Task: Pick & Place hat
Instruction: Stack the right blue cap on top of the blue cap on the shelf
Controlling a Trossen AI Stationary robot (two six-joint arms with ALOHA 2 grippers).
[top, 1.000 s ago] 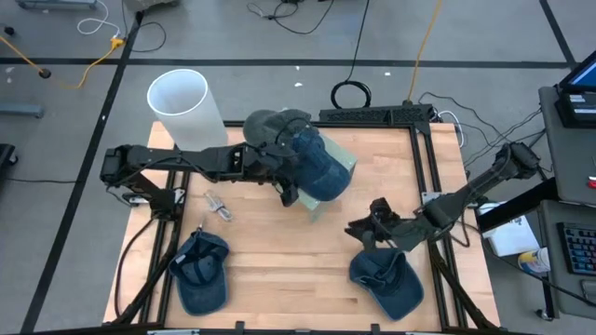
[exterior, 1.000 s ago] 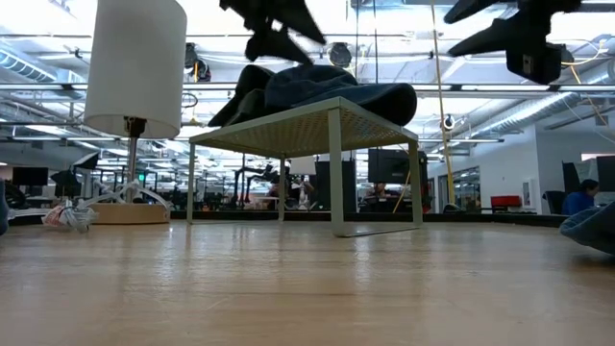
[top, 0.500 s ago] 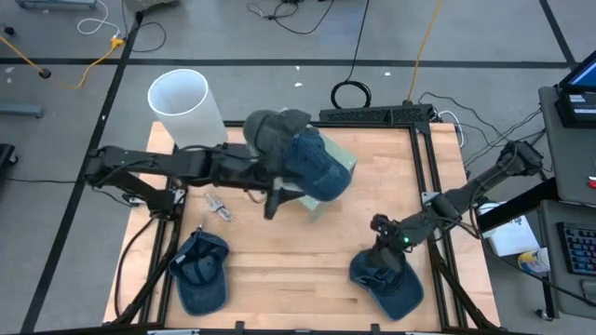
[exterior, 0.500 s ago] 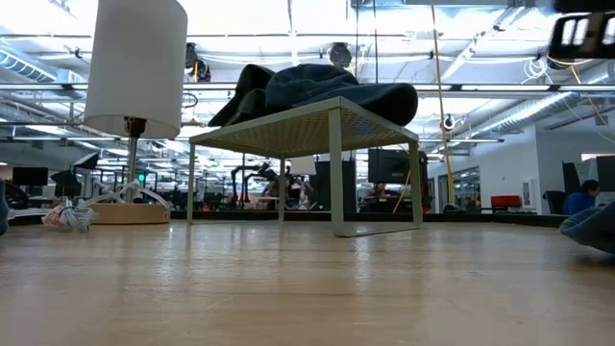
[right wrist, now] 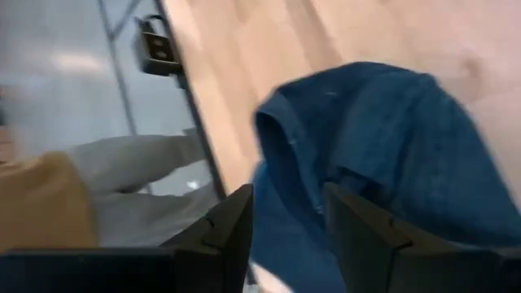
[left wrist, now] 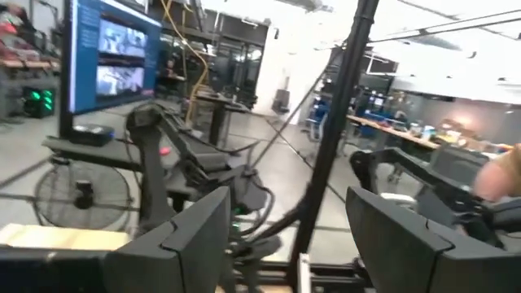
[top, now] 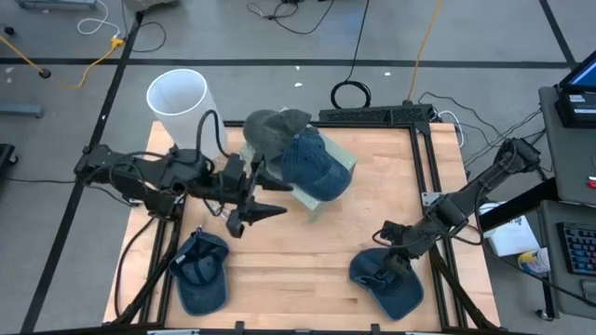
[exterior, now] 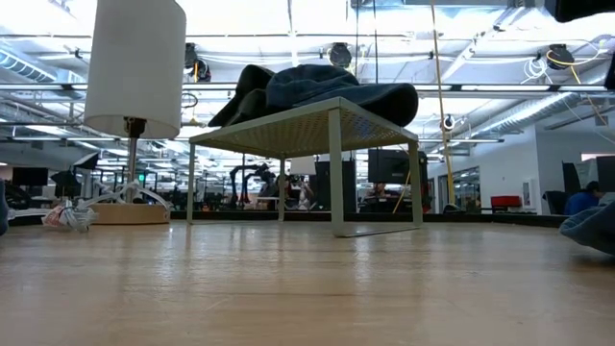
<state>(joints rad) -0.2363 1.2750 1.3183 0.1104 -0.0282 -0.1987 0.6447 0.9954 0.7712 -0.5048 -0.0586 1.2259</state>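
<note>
Two hats lie piled on a pale wire rack (top: 343, 160) at the table's far middle: a grey one (top: 268, 130) and a blue one (top: 312, 166); they also show in the low view (exterior: 317, 88). A blue hat (top: 201, 270) lies flat at the near left. Another blue hat (top: 387, 281) lies at the near right, and also shows in the right wrist view (right wrist: 383, 155). My left gripper (top: 265, 212) is open and empty, left of the rack, fingers pointing toward the table's right. My right gripper (top: 389, 238) is open, above the far edge of the near-right hat.
A lamp with a white shade (top: 179, 95) stands at the far left corner, its base beside a small crumpled silvery thing (top: 220, 206). Dark frame rails (top: 430, 177) run along the table's sides. Bare wood lies in the table's near middle (top: 298, 270).
My left gripper has drawn back from the hats on the rack, toward the table's left and near edge, open and empty; the hats stay on the rack. My right gripper has moved a little toward the near edge and tipped down over the near-right hat.
</note>
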